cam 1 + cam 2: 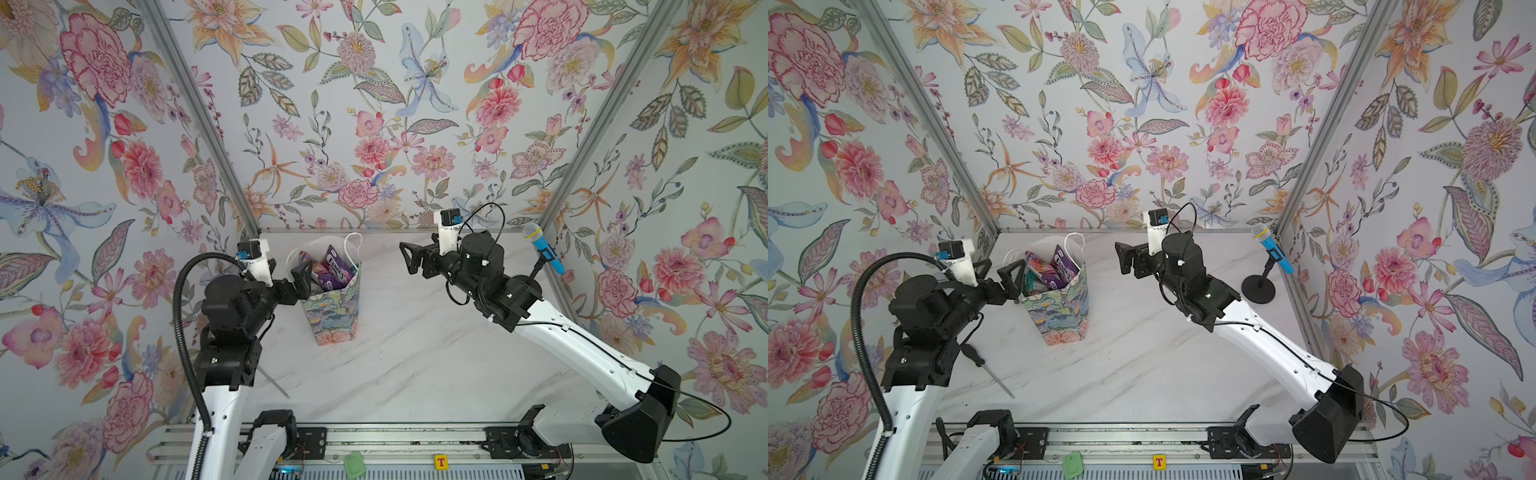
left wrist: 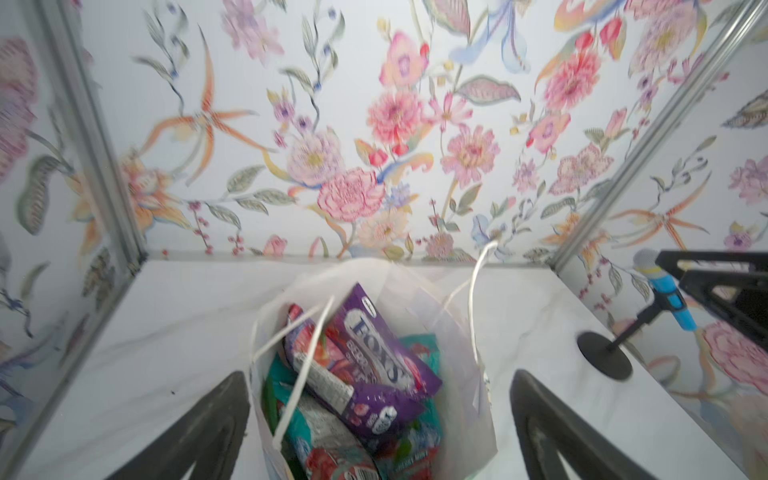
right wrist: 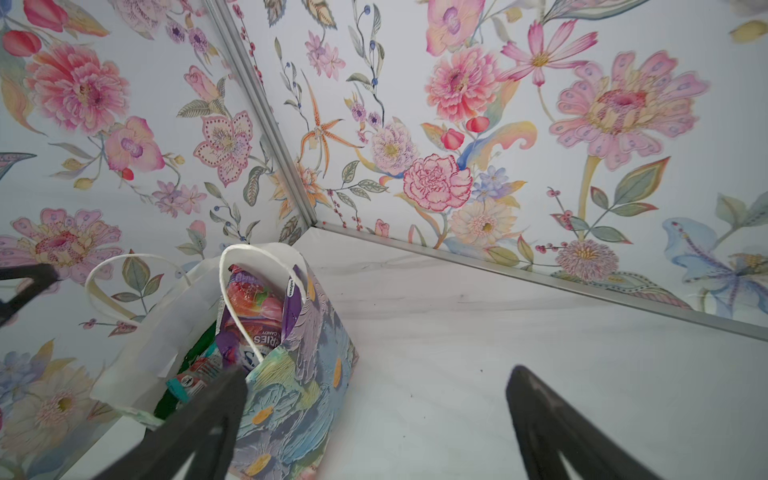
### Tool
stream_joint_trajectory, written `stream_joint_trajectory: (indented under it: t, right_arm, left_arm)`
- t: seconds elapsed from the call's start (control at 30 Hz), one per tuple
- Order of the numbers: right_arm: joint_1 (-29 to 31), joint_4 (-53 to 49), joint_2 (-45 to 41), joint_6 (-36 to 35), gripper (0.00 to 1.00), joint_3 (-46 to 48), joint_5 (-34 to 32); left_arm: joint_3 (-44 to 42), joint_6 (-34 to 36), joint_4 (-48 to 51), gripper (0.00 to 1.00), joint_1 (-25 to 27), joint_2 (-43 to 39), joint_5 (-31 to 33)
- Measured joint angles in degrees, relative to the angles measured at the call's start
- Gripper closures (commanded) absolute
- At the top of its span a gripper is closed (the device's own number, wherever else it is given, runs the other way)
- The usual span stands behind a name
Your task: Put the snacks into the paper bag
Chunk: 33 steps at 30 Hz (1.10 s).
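The paper bag [image 1: 332,309] [image 1: 1064,313] stands upright on the white marble table [image 1: 415,357], back left of centre, with its white inside and cord handles showing. Several snacks fill it; a purple FOX'S pouch [image 1: 337,266] [image 2: 376,353] [image 3: 253,328] lies on top over teal and red ones. My left gripper [image 1: 289,272] [image 1: 998,272] [image 2: 378,419] hovers open at the bag's left rim, and nothing is between its fingers [image 2: 216,419]. My right gripper [image 1: 409,257] [image 1: 1125,259] [image 3: 376,419] is open and empty, well to the right of the bag.
A blue toy microphone [image 1: 544,249] [image 1: 1273,249] [image 2: 667,291] on a black stand sits at the back right corner. A screwdriver [image 1: 988,370] lies near the left arm. Floral walls close in three sides. A green piece [image 1: 354,463] and a yellow T block [image 1: 440,461] rest on the front rail.
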<state>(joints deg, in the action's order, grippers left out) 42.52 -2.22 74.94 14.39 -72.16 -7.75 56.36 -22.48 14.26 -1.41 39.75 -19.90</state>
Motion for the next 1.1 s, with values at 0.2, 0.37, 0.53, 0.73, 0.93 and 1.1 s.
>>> stream_joint_trajectory:
  t: [0.2,0.37,0.53,0.73,0.93,1.1]
  right_arm:
    - [-3.82,0.87,-7.48,-0.87,0.01,12.26,-4.55]
    - [-8.13,0.44,-12.94,-1.79,0.01,21.22,-7.82]
    - [-14.8,1.99,-18.88,-3.28,0.01,30.05,-9.33]
    - [-22.25,8.37,-23.78,-5.05,0.01,43.45,-10.93]
    - [-26.99,15.47,-24.5,-7.63,0.01,53.13,-13.25]
    - [-29.14,24.9,-19.98,-10.23,0.01,55.47,-15.65]
  left_arm:
    - [-9.16,-0.81,-14.23,0.01,0.0,-15.28,16.76]
    - [-19.65,-4.28,-20.63,0.01,0.0,-20.37,31.26]
    - [-26.32,-6.95,-23.61,0.01,0.0,-18.73,39.47]
    - [-36.02,-8.98,-29.42,0.01,-0.04,-15.72,44.61]
    - [-47.76,-9.49,-37.64,0.01,-0.09,-9.94,45.99]
    - [-52.13,-7.89,-45.92,0.01,-0.09,-1.44,44.57]
